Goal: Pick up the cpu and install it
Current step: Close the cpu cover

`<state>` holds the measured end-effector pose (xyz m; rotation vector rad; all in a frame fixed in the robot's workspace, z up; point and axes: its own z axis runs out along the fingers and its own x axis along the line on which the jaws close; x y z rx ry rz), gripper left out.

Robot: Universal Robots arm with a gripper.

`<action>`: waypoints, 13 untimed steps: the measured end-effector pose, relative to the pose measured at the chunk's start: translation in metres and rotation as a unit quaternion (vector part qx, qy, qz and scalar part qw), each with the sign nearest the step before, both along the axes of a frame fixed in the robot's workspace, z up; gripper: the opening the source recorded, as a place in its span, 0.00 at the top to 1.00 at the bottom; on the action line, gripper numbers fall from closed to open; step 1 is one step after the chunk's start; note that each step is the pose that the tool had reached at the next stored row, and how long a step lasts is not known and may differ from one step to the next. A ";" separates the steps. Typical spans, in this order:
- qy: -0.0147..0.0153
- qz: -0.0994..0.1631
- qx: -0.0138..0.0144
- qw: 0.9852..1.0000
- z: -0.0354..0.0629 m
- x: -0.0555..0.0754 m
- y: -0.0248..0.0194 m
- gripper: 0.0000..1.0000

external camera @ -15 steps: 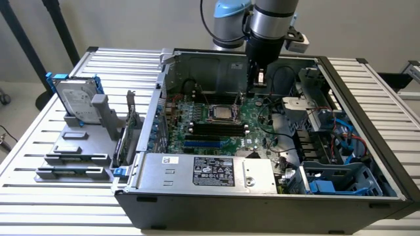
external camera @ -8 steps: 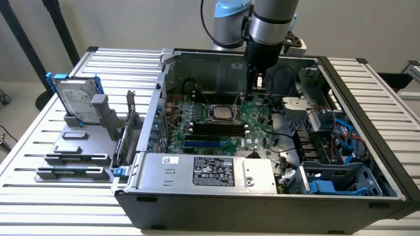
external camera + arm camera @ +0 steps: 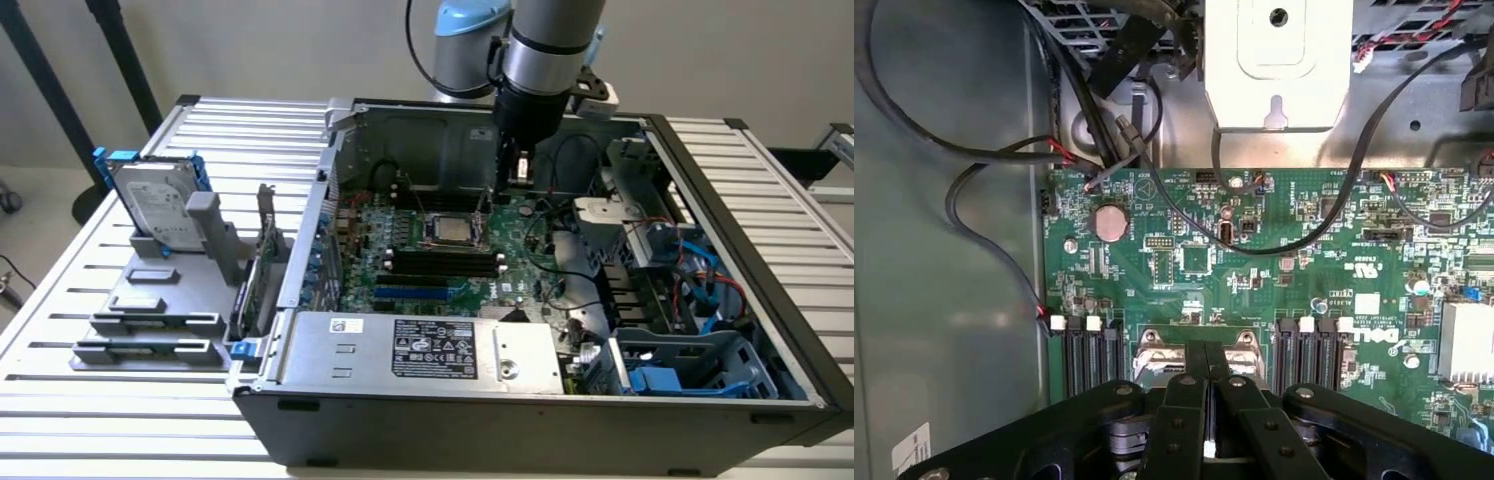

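The cpu (image 3: pixel 447 232) is a small dull silver square lying flat in the socket in the middle of the green motherboard (image 3: pixel 400 275), inside the open computer case. My gripper (image 3: pixel 513 186) hangs from the arm just behind the socket, toward the exterior view's right, close above the board. In the wrist view its black fingers (image 3: pixel 1184 420) are pressed together with nothing visible between them. Past them shows the socket's metal frame (image 3: pixel 1154 355), flanked by black memory slots (image 3: pixel 1089 360).
A hard drive in a blue bracket (image 3: pixel 154 205) stands on the grey parts tray (image 3: pixel 147 320) at the exterior view's left. The power supply (image 3: pixel 414 350) lies along the case front. Black cables (image 3: pixel 974 160) and a white bracket (image 3: pixel 1279 60) lie beyond the board.
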<state>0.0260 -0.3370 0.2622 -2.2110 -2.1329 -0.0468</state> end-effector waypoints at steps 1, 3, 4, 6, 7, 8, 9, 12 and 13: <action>0.005 0.000 0.000 1.000 0.0000 -0.001 0.0000 0.89; 0.019 0.000 0.001 1.000 0.0000 -0.003 0.0000 0.89; 0.028 0.000 0.001 1.000 0.0000 -0.004 0.0000 0.89; 0.044 0.000 0.001 0.999 0.0000 -0.007 0.0000 0.89; 0.052 0.000 0.001 0.999 0.0000 -0.008 0.0000 0.89; 0.057 0.000 0.001 0.998 0.0000 -0.010 0.0000 0.89; 0.062 0.000 0.001 0.998 -0.0001 -0.012 0.0000 0.89; 0.072 0.000 0.001 0.997 -0.0009 -0.021 0.0000 0.89; 0.074 0.000 0.001 0.997 -0.0014 -0.024 0.0000 0.89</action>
